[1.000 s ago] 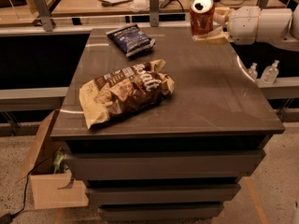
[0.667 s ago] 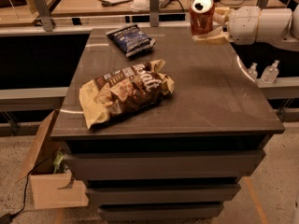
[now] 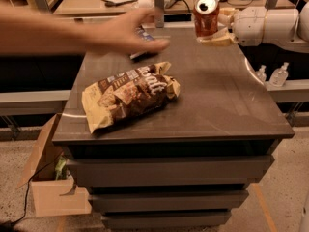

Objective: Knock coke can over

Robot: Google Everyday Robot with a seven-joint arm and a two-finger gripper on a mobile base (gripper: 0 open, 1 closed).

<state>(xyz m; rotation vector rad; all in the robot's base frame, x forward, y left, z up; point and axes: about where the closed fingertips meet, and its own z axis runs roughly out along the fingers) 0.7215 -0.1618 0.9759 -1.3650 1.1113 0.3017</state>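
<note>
We record the white two-finger gripper (image 3: 217, 30) opening around the small red metal coke can (image 3: 206, 14), upright at the dark table's (image 3: 217, 105) 1 o'clock corner. The tan-brown crinkled chip bag (image 3: 128, 93), printed "salt", lies towards 9 o'clock.

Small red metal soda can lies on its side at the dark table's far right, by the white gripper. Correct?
No. The camera view shows the small red metal soda can upright, at the dark table's far right, by the white gripper.
</note>
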